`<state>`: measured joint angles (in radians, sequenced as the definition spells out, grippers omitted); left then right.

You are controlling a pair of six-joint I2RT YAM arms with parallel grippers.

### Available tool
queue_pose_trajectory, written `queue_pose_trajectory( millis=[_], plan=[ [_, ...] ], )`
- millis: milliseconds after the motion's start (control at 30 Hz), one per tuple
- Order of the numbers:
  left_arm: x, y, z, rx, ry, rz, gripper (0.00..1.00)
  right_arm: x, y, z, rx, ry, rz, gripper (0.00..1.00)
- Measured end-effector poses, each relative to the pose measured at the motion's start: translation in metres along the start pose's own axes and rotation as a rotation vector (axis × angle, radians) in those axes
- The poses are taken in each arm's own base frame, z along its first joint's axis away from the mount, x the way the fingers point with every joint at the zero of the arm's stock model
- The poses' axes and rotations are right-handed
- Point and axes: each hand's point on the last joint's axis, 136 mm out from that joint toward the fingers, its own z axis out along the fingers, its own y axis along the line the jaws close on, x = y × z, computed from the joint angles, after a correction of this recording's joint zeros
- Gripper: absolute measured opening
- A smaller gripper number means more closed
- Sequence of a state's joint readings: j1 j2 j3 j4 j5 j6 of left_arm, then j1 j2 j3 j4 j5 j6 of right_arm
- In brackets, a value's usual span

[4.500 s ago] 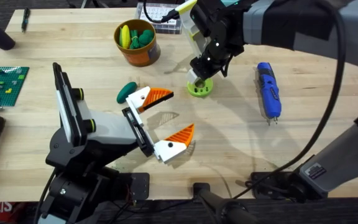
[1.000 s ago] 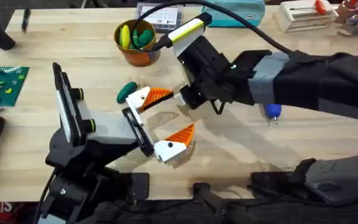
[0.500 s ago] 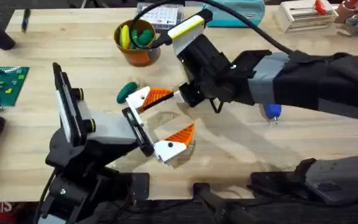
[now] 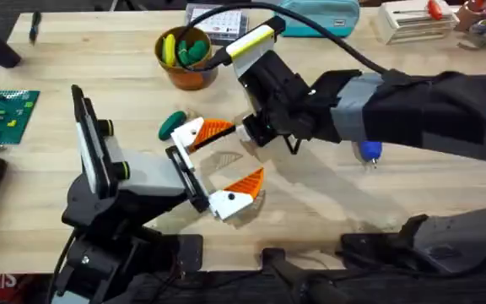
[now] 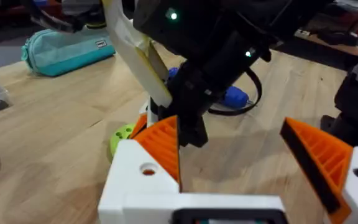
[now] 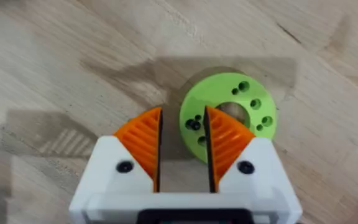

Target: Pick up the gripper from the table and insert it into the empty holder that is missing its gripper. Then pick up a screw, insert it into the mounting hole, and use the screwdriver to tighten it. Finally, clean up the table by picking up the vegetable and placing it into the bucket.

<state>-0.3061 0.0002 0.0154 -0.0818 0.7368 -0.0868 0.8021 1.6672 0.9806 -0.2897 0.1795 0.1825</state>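
Table (image 6: 55,62), green disc (image 6: 253,93) at right pincer (image 6: 183,127)

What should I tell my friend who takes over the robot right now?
Left end effector: wide open, empty.
Right end effector: narrowly open over the green disc, nothing visibly held.
Holder: carries both orange-padded fingers, so that step looks done.
Screwdriver: on the table, mostly under the right arm.
Vegetable: on the table beside the holder.
Bucket: farther back.
Left: screw, tightening, vegetable into bucket.
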Motion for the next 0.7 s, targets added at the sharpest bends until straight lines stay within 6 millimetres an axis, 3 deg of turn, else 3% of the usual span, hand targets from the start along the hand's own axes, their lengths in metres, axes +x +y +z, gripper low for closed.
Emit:
queue_pose_trajectory(
  millis=[533, 700],
  plan=[
    [0.0000, -0.0001, 0.0000, 0.000, 0.000, 0.000, 0.986, 0.0009, -0.0015, -0.0001, 0.009, 0.003, -0.001, 0.356],
    [0.0001, 0.0000, 0.0000, 0.000, 0.000, 0.000, 0.986, 0.0015, -0.0030, -0.0011, 0.017, 0.011, -0.006, 0.249]
  ],
)
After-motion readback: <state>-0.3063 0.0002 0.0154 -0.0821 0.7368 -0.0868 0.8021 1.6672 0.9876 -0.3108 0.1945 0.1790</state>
